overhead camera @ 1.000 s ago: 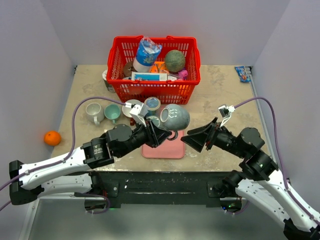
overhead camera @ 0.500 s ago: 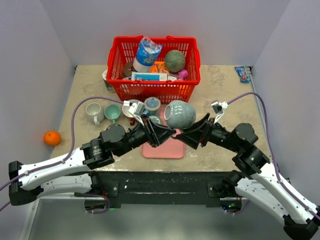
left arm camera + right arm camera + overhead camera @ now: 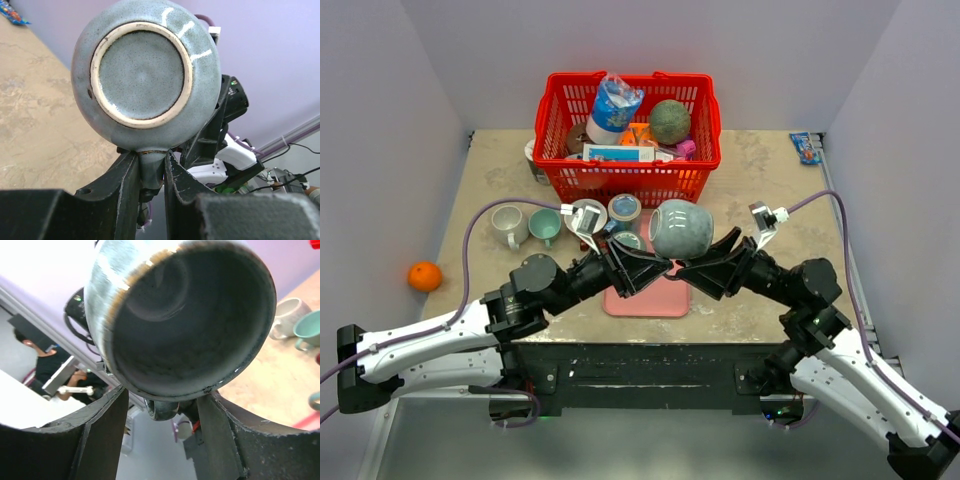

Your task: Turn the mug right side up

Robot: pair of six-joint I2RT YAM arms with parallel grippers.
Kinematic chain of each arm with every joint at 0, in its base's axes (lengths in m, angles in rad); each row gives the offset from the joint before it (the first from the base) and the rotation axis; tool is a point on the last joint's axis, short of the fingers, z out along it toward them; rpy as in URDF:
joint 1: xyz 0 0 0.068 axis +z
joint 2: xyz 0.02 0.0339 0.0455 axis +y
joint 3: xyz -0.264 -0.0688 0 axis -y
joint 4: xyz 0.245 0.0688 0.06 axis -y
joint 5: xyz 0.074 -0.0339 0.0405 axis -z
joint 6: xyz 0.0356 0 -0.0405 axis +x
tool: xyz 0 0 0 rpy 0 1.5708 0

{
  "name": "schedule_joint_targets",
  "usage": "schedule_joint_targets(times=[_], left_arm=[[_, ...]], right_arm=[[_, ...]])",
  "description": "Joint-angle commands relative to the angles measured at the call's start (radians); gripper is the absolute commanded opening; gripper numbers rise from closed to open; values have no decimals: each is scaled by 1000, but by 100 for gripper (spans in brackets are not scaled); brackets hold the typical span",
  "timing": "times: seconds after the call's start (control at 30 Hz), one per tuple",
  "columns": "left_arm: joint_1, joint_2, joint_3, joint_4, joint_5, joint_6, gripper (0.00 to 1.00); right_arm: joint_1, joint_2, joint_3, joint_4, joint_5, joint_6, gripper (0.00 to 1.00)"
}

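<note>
Cups [image 3: 545, 225] left of mug, red basket [image 3: 552, 172] behind it [image 3: 680, 228]

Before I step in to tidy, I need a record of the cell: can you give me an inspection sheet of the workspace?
Surface: beige table, pink mat near the arms.
Job's things: grey-blue mug lifted off the table, mouth facing the right gripper.
Clutter: full red basket; white cup; teal cup; orange; blue packet.
Grippers: left gripper shut on the mug's handle; right gripper flanks its handle, contact unclear.
Cables: purple cable at each wrist.
Surroundings: lilac walls.
</note>
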Motion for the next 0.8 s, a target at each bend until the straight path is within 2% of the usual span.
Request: schedule_joint_targets(times=[0.0, 0.2, 0.33, 0.43, 0.57, 0.7, 0.73, 0.77], left_arm=[[-1, -21, 10, 276, 20, -20, 0], [-1, 16, 2, 345, 29, -14, 0], [-1, 28, -21, 379, 23, -1, 0], [-1, 33, -28, 390, 20, 6, 0], [-1, 30, -38, 383, 10, 14, 0], [-1, 27, -38, 348, -7, 32, 0], [-1, 24, -38, 336, -13, 47, 12], [-1, 21, -35, 308, -24, 54, 19]], right_arm=[[-1, 4, -10, 170, -8, 86, 59], [-2, 8, -19, 236, 7, 143, 53], [-2, 27, -6, 240, 9, 163, 39], [-1, 25, -7, 242, 13, 180, 33], [-2, 17, 10, 205, 15, 175, 0], [-2, -1, 19, 147, 39, 146, 0], [-2, -6, 24, 123, 48, 140, 0], [-2, -9, 27, 107, 56, 126, 0]])
